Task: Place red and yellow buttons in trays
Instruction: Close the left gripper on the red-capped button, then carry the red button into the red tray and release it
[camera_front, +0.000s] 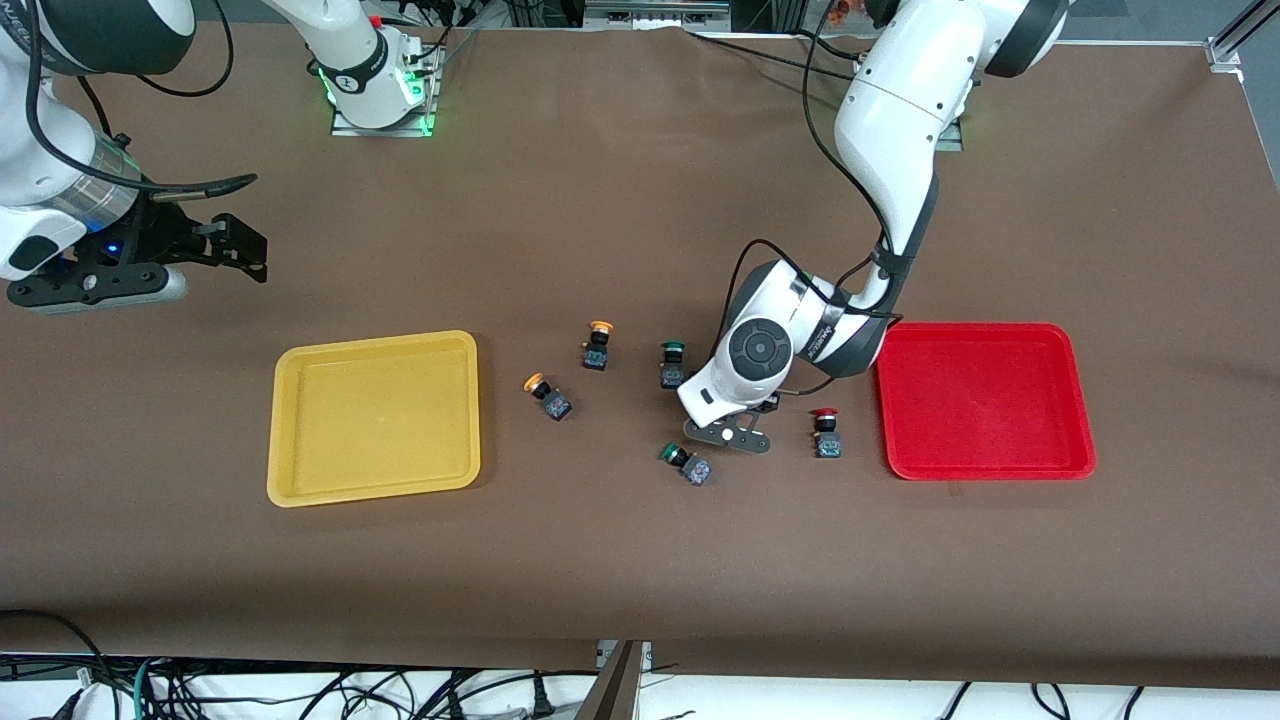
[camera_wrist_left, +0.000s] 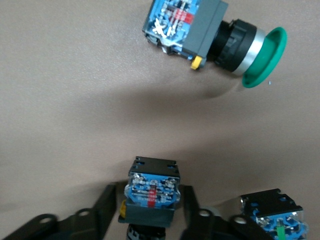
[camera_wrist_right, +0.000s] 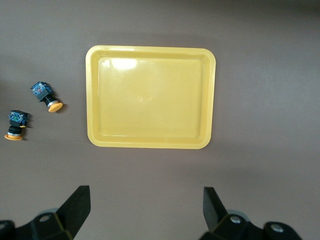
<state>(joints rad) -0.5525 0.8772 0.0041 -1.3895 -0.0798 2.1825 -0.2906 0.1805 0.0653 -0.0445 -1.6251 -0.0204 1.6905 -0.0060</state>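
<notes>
My left gripper (camera_front: 728, 432) is down at the table between the two trays, its fingers pressed against the dark body of a button (camera_wrist_left: 150, 192) whose cap is hidden. A red button (camera_front: 825, 432) lies on its side beside the red tray (camera_front: 985, 400). Two yellow buttons (camera_front: 598, 345) (camera_front: 547, 394) lie between the left gripper and the yellow tray (camera_front: 375, 418); the right wrist view shows them too (camera_wrist_right: 46, 96) (camera_wrist_right: 16, 124), next to the yellow tray (camera_wrist_right: 150, 97). My right gripper (camera_front: 235, 245) (camera_wrist_right: 147, 197) waits open above bare table at the right arm's end.
Two green-capped buttons are close to the left gripper: both on their sides (camera_front: 686, 462) (camera_wrist_left: 210, 35). Another button body (camera_wrist_left: 272, 215) shows beside the left fingers, cap unseen. Both trays hold nothing. Brown cloth covers the table.
</notes>
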